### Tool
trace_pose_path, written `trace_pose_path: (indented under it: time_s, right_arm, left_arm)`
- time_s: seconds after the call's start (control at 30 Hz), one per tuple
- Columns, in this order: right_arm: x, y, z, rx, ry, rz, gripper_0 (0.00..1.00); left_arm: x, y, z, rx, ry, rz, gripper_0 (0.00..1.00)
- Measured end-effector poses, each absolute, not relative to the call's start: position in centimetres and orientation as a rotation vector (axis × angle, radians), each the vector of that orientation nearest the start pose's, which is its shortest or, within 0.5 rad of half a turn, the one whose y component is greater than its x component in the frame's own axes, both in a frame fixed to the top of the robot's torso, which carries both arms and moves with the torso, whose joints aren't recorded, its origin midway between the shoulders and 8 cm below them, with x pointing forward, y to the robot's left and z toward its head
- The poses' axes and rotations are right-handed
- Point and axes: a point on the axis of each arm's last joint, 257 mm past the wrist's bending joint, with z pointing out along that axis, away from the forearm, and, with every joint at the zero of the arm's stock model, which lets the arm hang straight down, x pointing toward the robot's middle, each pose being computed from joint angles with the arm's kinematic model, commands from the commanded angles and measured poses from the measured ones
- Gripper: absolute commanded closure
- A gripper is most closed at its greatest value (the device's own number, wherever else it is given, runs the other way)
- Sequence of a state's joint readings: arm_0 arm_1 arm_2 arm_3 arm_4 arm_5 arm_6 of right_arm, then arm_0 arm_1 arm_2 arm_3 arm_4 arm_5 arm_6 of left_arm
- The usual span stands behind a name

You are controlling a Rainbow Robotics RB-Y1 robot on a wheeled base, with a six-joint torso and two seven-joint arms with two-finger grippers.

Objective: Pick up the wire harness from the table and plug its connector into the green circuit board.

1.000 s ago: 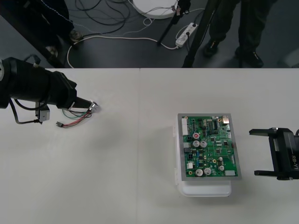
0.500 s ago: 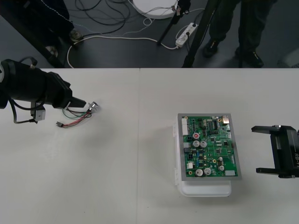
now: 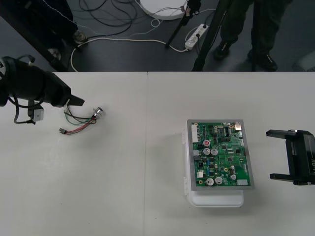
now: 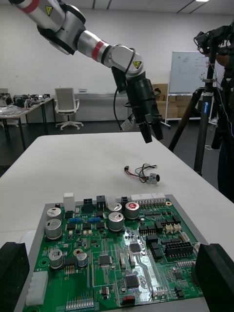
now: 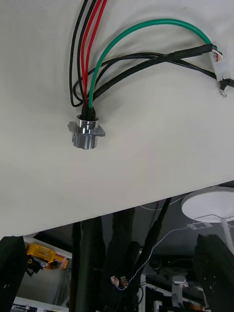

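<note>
1. The left pincer (image 3: pixel 76 102) has been drawn back to the left and a little toward the far edge, away from the wire harness (image 3: pixel 81 121). A second ago its tips stood just beside the round metal socket (image 3: pixel 99 112); now a strip of bare tabletop (image 3: pixel 138 187) is seen between them.
2. The left pincer is released. In its own wrist view the black fingers (image 5: pixel 10 273) are spread to the two corners, and nothing is held between them.
3. The harness has not been lifted. It is left lying on the left part of the tabletop, where it lay a second ago. Its red, black and green wires are looped between the socket on the right and the small black plug (image 3: pixel 62 131), which lies nearer and to the left.
4. The right pincer (image 3: pixel 269 154) is parked at the right edge, just right of the green circuit board (image 3: pixel 221 154) on its white base (image 3: pixel 216 199). It is spread wide and empty, and has been eased slightly further right over the same second.
5. The board is well apart from the harness, and no plug from the harness is seen in it.
6. Judged from this, the pick-up has not been made. Either the approach was given up or the left pincer is being repositioned. A grasp has yet to be taken before any plugging can begin.
</note>
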State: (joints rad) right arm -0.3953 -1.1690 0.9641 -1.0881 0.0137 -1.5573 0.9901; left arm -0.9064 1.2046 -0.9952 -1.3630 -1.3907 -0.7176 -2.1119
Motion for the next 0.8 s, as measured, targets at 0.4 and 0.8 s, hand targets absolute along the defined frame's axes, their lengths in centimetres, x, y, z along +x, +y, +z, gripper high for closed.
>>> trace_pose_path:
  time_s: [0.4, 0.8]
  right_arm:
    - [32.7, -24.6, -17.4, -1.230, 0.996, 0.881, 0.00]
    - [32.6, -24.5, -17.4, -1.226, 0.997, 0.885, 0.00]
  left_arm:
    - [54.9, 27.6, -22.7, -2.953, 1.147, -1.016, 0.00]
    - [55.5, 28.0, -25.6, -2.874, 1.280, -0.956, 0.00]
